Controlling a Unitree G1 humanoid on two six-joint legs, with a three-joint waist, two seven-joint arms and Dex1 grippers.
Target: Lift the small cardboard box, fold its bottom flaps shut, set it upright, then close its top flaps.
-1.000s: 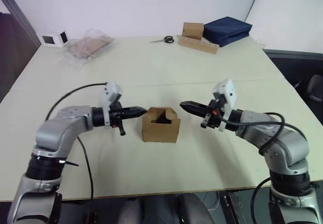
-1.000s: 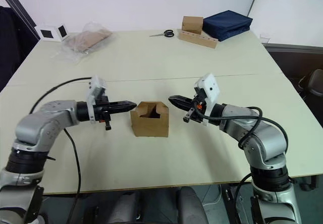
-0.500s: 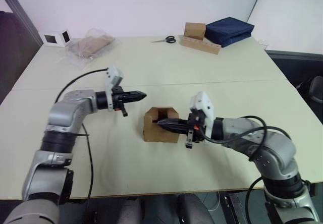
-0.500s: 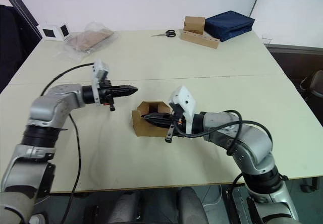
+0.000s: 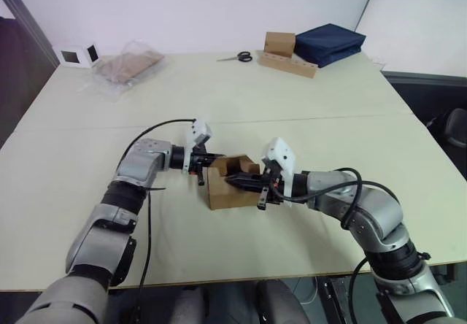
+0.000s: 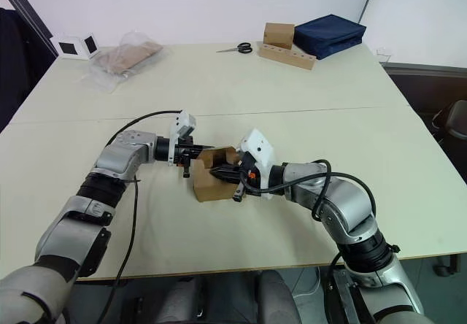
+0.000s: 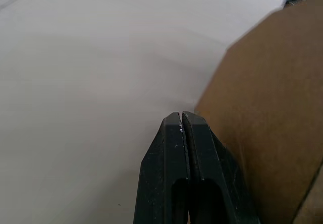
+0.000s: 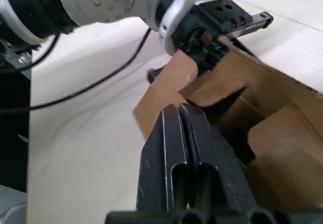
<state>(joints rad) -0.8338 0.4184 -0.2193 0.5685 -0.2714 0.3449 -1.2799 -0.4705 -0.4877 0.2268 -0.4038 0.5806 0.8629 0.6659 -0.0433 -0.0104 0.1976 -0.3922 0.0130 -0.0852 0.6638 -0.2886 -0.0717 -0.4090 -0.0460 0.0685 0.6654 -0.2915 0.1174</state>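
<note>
You've got the small cardboard box (image 5: 232,185) sitting near the middle of the table (image 5: 241,105), top flaps still open, between both arms. Your left gripper (image 5: 208,161) is at the box's left rear edge, its fingers (image 7: 182,133) pressed together with nothing between them, and the cardboard wall sits right beside the tips. Your right gripper (image 5: 237,182) reaches in over the box's open top from the right; its fingers (image 8: 176,128) are also closed flat against each other, gripping nothing, tips just above the inner flaps. At the far edge you have scissors (image 5: 236,58), a closed brown box (image 5: 279,44), a navy bag (image 5: 328,43), and a plastic bag of flat cardboard (image 5: 130,65).
</note>
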